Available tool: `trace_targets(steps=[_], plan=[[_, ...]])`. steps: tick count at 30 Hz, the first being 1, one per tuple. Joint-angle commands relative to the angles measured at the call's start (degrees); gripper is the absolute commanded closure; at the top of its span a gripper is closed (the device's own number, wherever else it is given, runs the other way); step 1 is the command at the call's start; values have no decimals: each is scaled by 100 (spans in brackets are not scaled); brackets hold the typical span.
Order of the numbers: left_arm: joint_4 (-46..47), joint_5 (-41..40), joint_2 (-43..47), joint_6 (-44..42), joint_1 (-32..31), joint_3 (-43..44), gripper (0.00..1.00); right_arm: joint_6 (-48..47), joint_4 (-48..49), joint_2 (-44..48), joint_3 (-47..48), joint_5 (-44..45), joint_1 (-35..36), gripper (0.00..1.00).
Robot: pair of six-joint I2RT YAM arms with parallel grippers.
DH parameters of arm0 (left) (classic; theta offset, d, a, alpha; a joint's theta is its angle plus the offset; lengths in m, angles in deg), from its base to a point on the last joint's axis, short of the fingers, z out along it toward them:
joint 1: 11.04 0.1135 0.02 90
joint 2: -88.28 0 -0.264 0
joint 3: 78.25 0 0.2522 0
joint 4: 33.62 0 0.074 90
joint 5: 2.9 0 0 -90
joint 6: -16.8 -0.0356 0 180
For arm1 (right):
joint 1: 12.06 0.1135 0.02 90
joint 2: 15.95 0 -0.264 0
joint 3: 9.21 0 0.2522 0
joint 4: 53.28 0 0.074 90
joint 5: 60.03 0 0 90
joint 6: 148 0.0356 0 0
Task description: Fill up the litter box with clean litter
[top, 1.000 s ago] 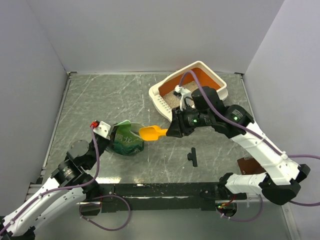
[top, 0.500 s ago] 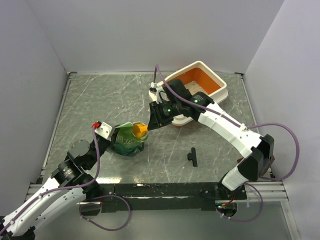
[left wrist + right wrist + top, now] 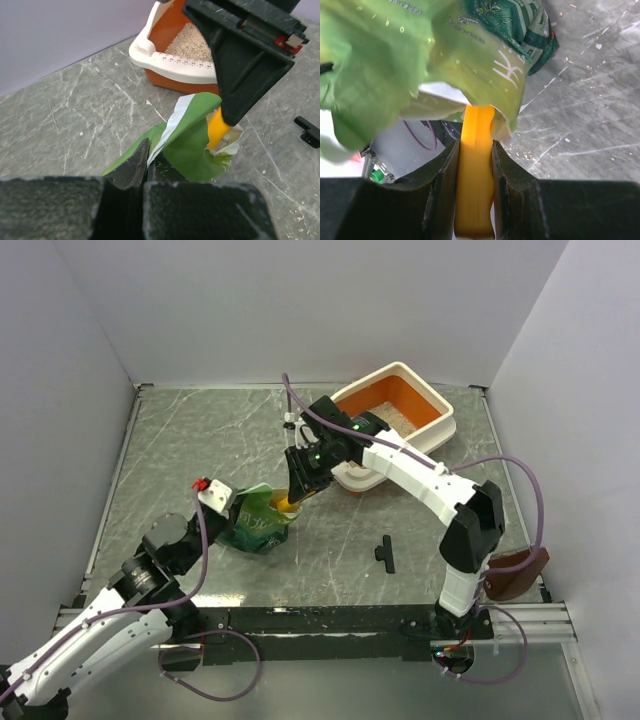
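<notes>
litter box (image 3: 447, 418) sits at the far right, clean litter (image 3: 405, 418) thin over its orange floor. right gripper (image 3: 474, 150) is clamped on the yellow scoop (image 3: 475, 210), blade down in the green bag (image 3: 255, 528), i judge for a load. left gripper (image 3: 146, 159), fully closed, pinches the bag's lip to hold the mouth up.

Lying flat just beyond and right of the green bag (image 3: 258, 527): cream-rimmed, orange-lined litter box (image 3: 418, 377), thin beige clean litter (image 3: 399, 420) spread across its floor.
</notes>
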Motion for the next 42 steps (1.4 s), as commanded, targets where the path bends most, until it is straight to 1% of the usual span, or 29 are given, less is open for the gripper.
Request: trace_targets(steps=[1,4,9,13,16,21,26,29,32,35,39,42], plan=[[252,157,-271,219,-20,296,99,61,-512,-399,276,279,-6,100],[243,236,-359,245,-29,305,99,185,-170,-645,57,183,29,100],[261,263,-359,254,-20,287,99,386,322,-1094,-391,-274,38,100],[261,245,-333,219,-29,278,99,939,1200,-1165,-1049,-774,46,100],[261,228,-307,219,-20,278,99,1440,2183,-1165,-1682,-1205,46,100],[261,236,-315,219,-29,261,99,2257,4152,-1270,-2482,-1812,73,100],[270,210,-289,202,-37,243,99,3241,6507,-1428,-3151,-2374,134,100],[270,193,-263,193,-37,234,99,3971,8053,-1446,-3608,-2524,134,100],[279,166,-263,184,-29,234,99,4446,9266,-1428,-3889,-2498,126,100],[270,157,-263,184,-29,226,100,4895,10200,-1393,-4118,-2472,117,100],[270,114,-219,166,-29,208,99,5238,10931,-1244,-4329,-2446,126,100],[270,113,-210,158,-37,208,99,5440,11230,-1121,-4444,-2446,126,100]])
